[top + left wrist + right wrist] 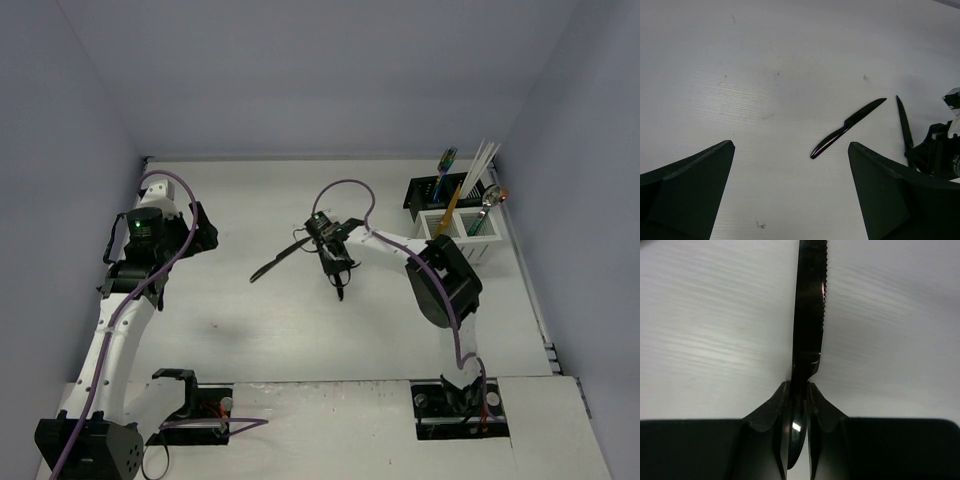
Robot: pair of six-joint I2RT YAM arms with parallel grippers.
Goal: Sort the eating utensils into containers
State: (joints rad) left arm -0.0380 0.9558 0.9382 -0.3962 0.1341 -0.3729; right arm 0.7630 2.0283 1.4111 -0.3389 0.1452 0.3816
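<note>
My right gripper (799, 390) is shut on a black serrated knife (810, 315), pinching it where blade meets handle, low over the table; the blade (903, 125) points away from the fingers. In the top view this gripper (335, 268) hangs over the table's middle. A second black knife (847, 127) lies flat just left of it (278, 261). My left gripper (791, 145) is open and holds nothing, at the left side (200, 228). The black container (437, 190) and the white container (462, 232) stand at the back right, with several utensils (447, 160) upright in them.
Grey walls close in the table on the left, back and right. The right arm's elbow (445, 285) rises in front of the containers. A purple cable (350, 190) loops above the right wrist.
</note>
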